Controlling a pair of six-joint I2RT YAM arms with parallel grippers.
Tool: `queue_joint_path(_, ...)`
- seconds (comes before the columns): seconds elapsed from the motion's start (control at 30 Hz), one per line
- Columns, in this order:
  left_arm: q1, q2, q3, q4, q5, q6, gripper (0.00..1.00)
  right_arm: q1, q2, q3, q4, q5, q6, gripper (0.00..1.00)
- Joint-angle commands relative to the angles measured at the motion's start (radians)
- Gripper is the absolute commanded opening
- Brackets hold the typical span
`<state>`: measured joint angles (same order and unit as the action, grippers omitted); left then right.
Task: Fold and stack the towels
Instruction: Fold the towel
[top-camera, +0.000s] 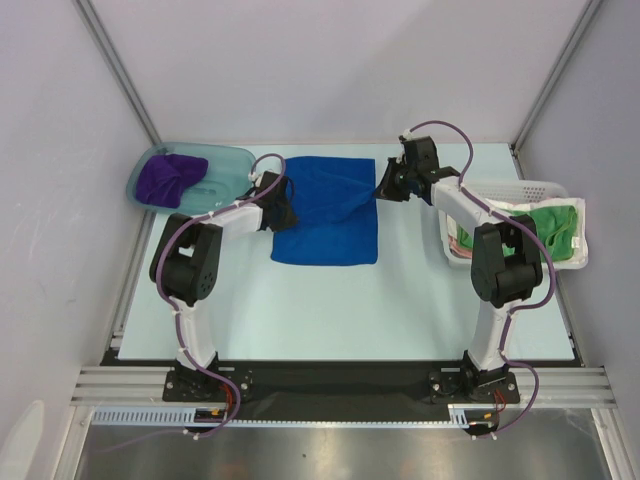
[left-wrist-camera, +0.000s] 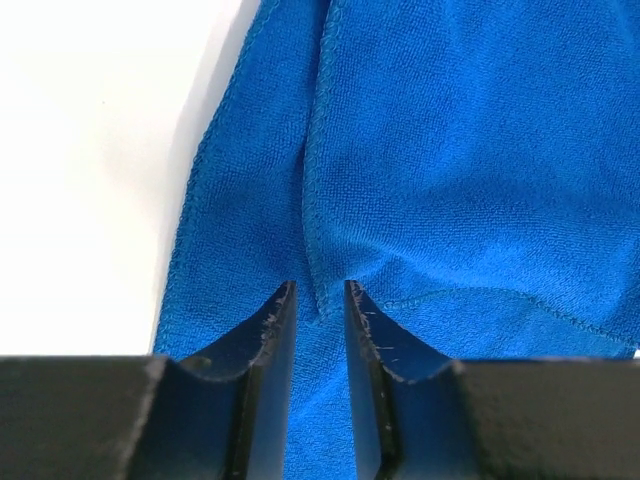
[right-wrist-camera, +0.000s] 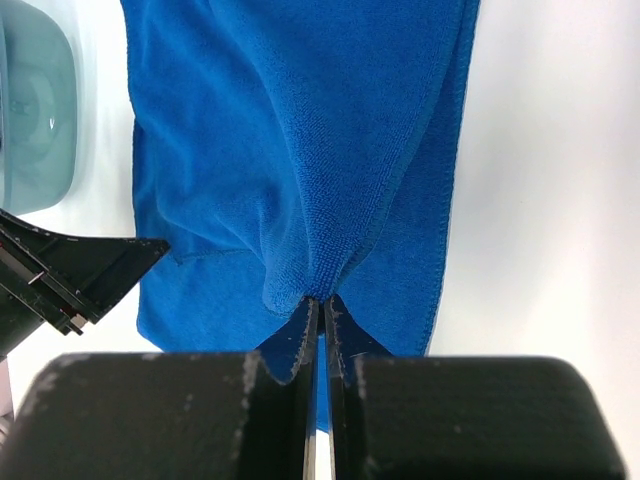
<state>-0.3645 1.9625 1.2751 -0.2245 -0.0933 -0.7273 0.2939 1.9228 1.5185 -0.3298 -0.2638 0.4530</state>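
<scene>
Two tools flank the blue towel mid-frame on the worktop: right tool clenches its edge, likely to draw a fold over; left tool sits parted, gripping nothing.

Overhead view; both wrist close-ups over blue towel

We see the blue towel part-folded on the table, its right edge pulled up into a peak; the purple towel lies crumpled in the teal tub, the green towel in the white basket
</scene>
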Motion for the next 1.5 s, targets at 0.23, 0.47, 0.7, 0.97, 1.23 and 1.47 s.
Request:
queue_joint_path(0.23,-0.008,0.032,0.01,0.037,0.017,-0.021,0.25,0.005,0.018,-0.003,0.031,-0.015,0.009,0.0)
queue_joint_path(0.47,-0.008,0.03,0.013,0.05,0.021,-0.018,0.24,0.004,0.018,-0.003,0.029,-0.015,0.007,0.0)
queue_joint_path(0.7,-0.007,0.03,0.035,0.037,0.02,-0.011,0.17,0.004,0.018,0.0,0.029,-0.012,0.009,0.0)
queue_joint_path(0.97,-0.008,0.024,0.046,0.021,0.023,0.003,0.18,0.002,0.019,0.0,0.028,-0.008,0.004,0.0)
queue_joint_path(1.23,-0.007,0.012,0.053,0.019,0.026,0.008,0.22,0.002,0.021,-0.001,0.028,-0.009,0.004,0.0)
queue_joint_path(1.47,-0.01,0.027,0.061,0.014,0.032,0.008,0.2,0.001,0.021,0.0,0.029,-0.009,0.006,0.0)
